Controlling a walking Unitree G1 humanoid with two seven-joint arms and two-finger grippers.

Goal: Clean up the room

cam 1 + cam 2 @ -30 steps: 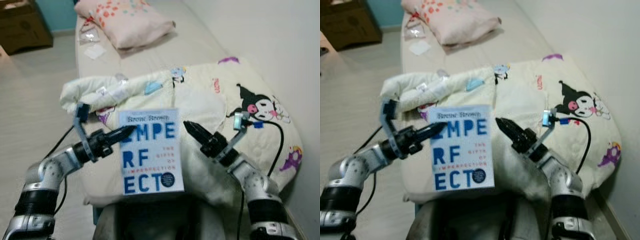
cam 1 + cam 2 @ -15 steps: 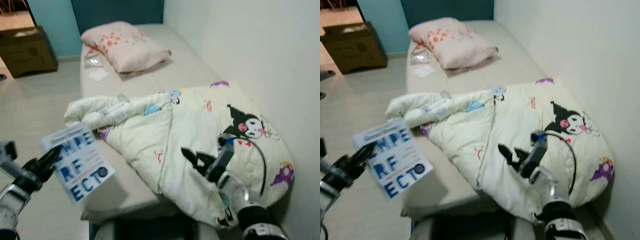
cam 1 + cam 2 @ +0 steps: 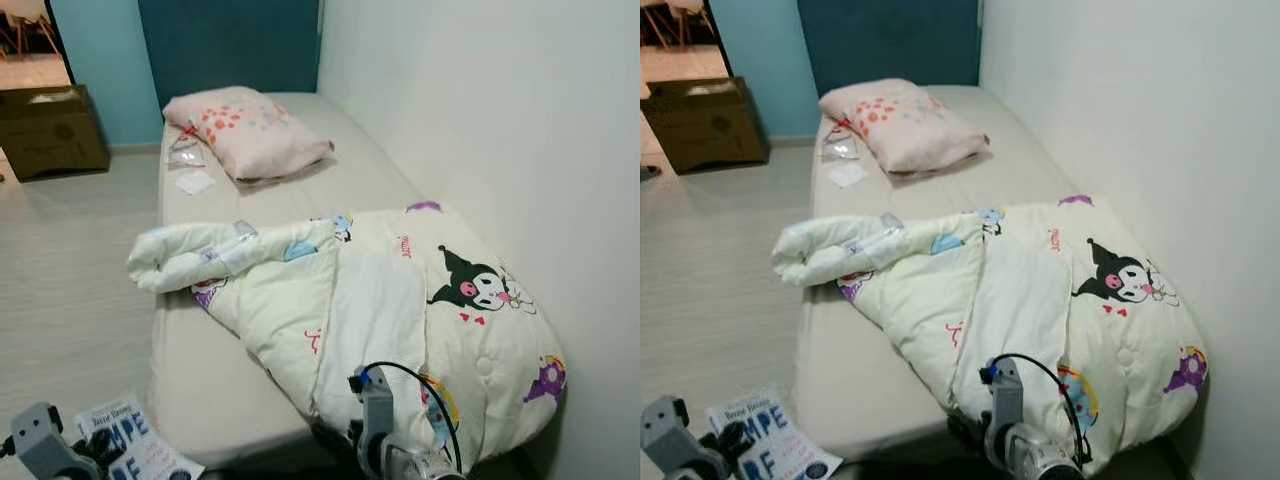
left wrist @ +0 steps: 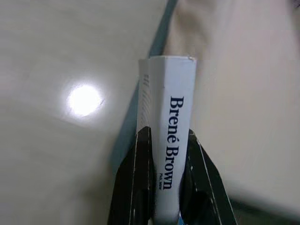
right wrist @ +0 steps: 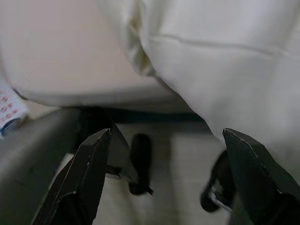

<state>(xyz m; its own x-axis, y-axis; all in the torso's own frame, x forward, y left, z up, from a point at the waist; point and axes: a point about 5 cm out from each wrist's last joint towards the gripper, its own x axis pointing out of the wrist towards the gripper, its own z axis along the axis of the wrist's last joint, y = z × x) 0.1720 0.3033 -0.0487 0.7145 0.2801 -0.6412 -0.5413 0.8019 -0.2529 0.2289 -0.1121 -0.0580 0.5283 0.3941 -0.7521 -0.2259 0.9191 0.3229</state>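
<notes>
A white book (image 3: 130,448) with big blue letters hangs low beside the bed's near left corner, over the floor. My left gripper (image 4: 166,157) is shut on its spine, which reads "Brené Brown"; one black finger presses each cover. The book (image 3: 768,438) tilts with its cover facing up. My right gripper (image 5: 168,180) is open with nothing between its fingers, low at the bed's front edge under the hanging comforter (image 5: 225,51). Its wrist (image 3: 374,430) shows at the bottom of the eye views.
A beige mattress (image 3: 200,330) runs along the white wall on the right. A cream cartoon-print comforter (image 3: 400,300) lies bunched on its near half, a pink pillow (image 3: 245,130) at the far end beside small packets (image 3: 185,152). A cardboard box (image 3: 50,130) stands far left on the floor.
The camera has risen and drawn back. Both arms have dropped: the left carried the book down and left beside the bed, the right sank to the bed's front edge.
</notes>
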